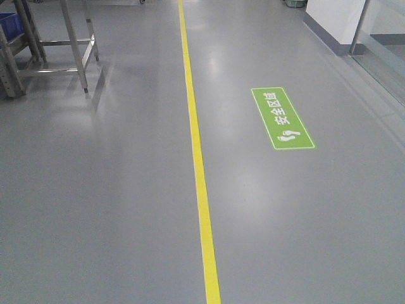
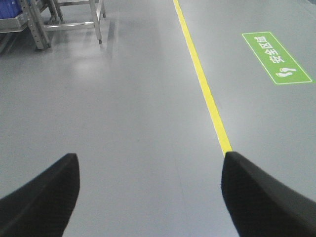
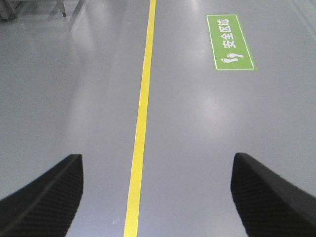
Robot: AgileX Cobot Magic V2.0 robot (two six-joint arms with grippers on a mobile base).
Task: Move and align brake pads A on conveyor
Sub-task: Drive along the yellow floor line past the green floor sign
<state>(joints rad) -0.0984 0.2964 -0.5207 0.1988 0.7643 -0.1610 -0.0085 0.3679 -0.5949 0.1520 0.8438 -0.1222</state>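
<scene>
The brake pads A and the conveyor are out of view in all three views. My left gripper (image 2: 150,170) hangs open over bare grey floor, its two black fingers far apart with nothing between them. My right gripper (image 3: 157,170) is likewise open above the floor, and the yellow floor line (image 3: 140,123) runs between its fingers. Neither gripper shows in the front view.
A yellow line (image 1: 198,158) runs down the grey floor. A green floor sign (image 1: 282,118) with white characters lies right of it. A steel frame table (image 1: 69,38) and a rack with a blue bin (image 1: 9,25) stand at far left. A white wall base (image 1: 335,25) is far right.
</scene>
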